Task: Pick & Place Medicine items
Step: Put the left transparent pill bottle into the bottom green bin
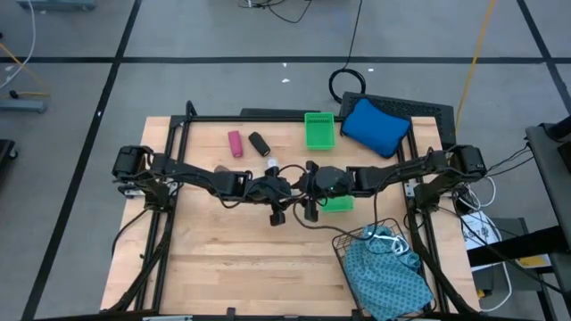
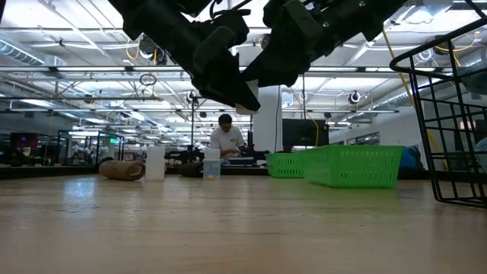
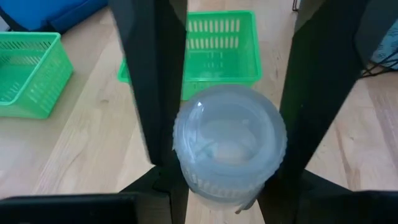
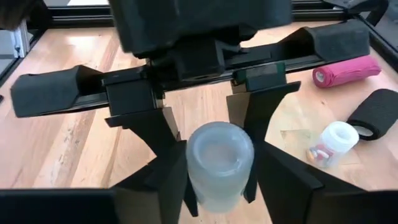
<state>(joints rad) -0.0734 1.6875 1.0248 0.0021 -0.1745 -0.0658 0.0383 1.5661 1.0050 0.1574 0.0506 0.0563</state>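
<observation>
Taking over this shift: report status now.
Left gripper shut on clear vial, mid-air. Right gripper facing it, close. Green tray ahead, right gripper between.

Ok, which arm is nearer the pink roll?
Left. The left arm passes close beside the pink roll; the right arm reaches in from the opposite side. The left gripper and right gripper meet mid-table at the clear vial.
</observation>
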